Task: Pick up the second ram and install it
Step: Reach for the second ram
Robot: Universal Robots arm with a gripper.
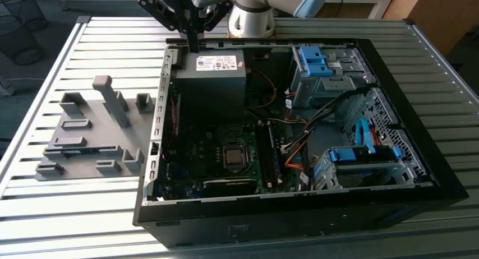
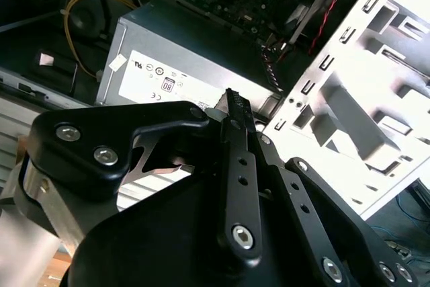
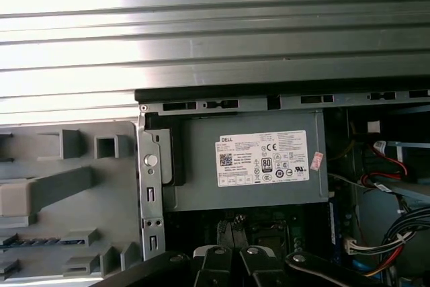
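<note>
Fingers (image 1: pixel 194 39) of the gripper (image 1: pixel 194 49) stand pressed together in the exterior view, with nothing seen between them. They point down over the far rim of the open computer case (image 1: pixel 299 220), just above the grey power supply (image 1: pixel 213 82). I note a white printed label (image 1: pixel 217 62) on its top face. The second ram (image 1: pixel 75 151) appears as a thin dark strip lying in a slot of the grey holder tray (image 1: pixel 101 133). That tray rests on the slatted metal surface (image 1: pixel 75 214) at the exterior view's left of the case, well apart from the gripper.

In the second wrist view the fingers (image 2: pixel 238 166) meet as closed black bars. Their tip is near the supply's label (image 2: pixel 161 82), which carries dark print and round marks.

In the first wrist view the label (image 3: pixel 262 158) shows a small code square, rows of fine print and certification marks. A small pink-and-white sticker (image 3: pixel 316 160) sits at its corner. The ram (image 3: pixel 30 240) lies as a bluish strip in the tray (image 3: pixel 80 186).
</note>
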